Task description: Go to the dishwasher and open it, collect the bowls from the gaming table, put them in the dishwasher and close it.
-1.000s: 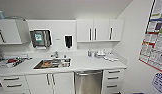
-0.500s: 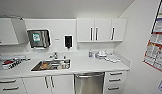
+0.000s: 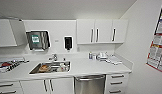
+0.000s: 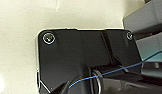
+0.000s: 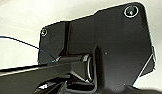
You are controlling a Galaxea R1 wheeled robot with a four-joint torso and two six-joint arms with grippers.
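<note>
Room: white kitchen corner, seen from the head view, with a sloping ceiling at the upper right of the frame.
Counter: white worktop point(image 3: 92, 67) runs across the middle of the frame, from the left edge to the right wall.
Dishwasher: grey steel front point(image 3: 89, 85) at the bottom centre, under the worktop; its door is closed and the bar handle point(image 3: 89, 78) lies across the top of it.
Sink: steel basin point(image 3: 50, 67) set into the worktop, left of centre; some dishes lie inside, but what they are is too blurred to tell.
Tap: small tap point(image 3: 54, 57) just behind the basin.
Wall items: paper towel dispenser point(image 3: 37, 40) in the left half, and a dark soap dispenser point(image 3: 68, 43) to the right of it.
Upper cupboards: three white doors point(image 3: 102, 31) with dark handles, upper right of centre.
Drawers: white drawers point(image 3: 117, 83) just to the right of the dishwasher.
Small things: several pale objects point(image 3: 103, 56) stand at the back of the worktop on the right; I cannot make them out.
Drying rack: rack with items point(image 3: 8, 65) at the left edge.
Posters: colourful sheets point(image 3: 158, 42) on the right wall.
Grippers: both wrist views show the dark robot plate over a pale surface; whether the fingers are released or clenched I cannot tell.
</note>
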